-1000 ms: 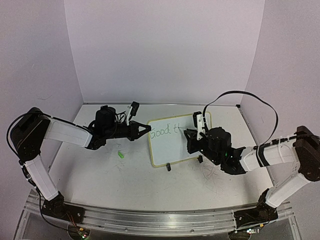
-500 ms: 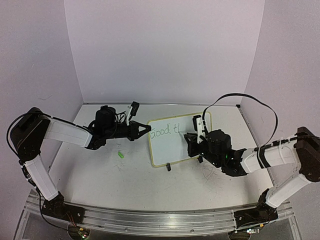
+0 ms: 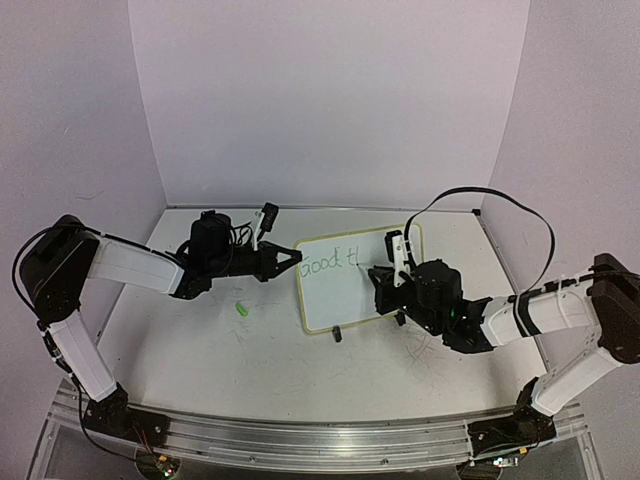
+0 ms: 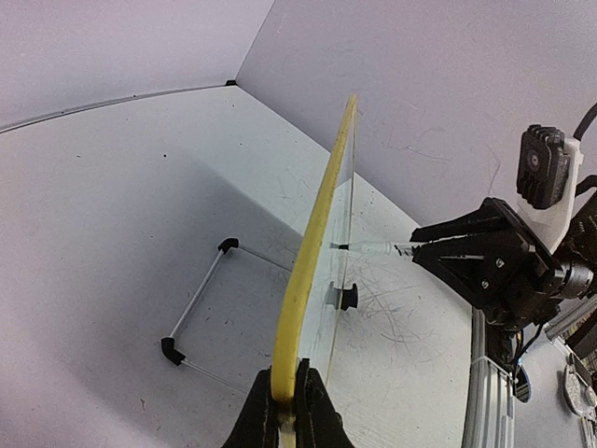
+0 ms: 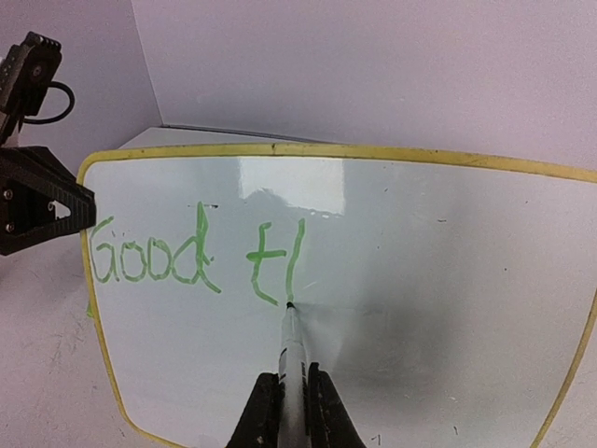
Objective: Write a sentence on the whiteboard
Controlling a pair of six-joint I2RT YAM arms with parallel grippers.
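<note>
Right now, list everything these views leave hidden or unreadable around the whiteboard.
- Left wrist view: the whiteboard is edge-on, so its lettering cannot be read.
- Right wrist view: the marker barrel is hidden between the right gripper fingers; the board's bottom edge is cut off by the frame.
- Top view: the sentence past "Good" is too small; the small green object cannot be identified.

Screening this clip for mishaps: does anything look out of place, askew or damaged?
Only a small green piece, likely a pen cap, lies loose on the scribble-marked table left of the whiteboard.
</note>
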